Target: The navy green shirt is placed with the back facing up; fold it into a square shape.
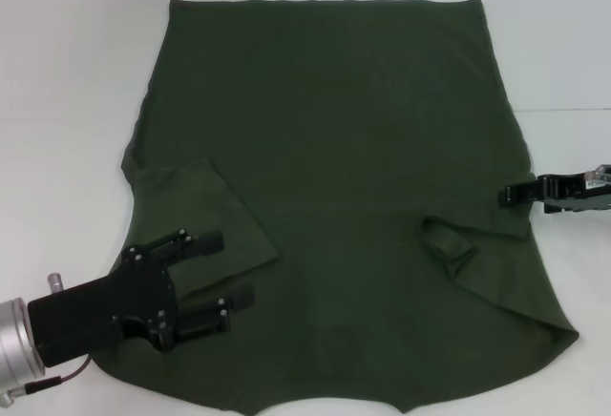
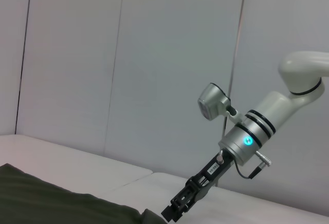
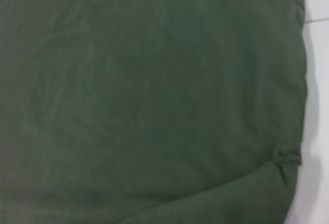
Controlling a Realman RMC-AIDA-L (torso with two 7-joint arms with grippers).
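The navy green shirt [image 1: 334, 168] is lying spread flat on the white table [image 1: 67, 72], with both sleeves already turned inward onto the body. Its long axis is running away from the robot, hem at the far end.

The left gripper [image 1: 229, 271] is hovering over the near left part of the shirt, beside the folded left sleeve [image 1: 205, 211], with its two fingers parted and nothing between them. The right gripper [image 1: 508, 194] is standing at the shirt's right edge, just by the folded right sleeve [image 1: 468, 244]; I cannot tell if its fingers are open or closed.

I judge the next fold will run along the long axis, and the left gripper is lying nearer to the near end.
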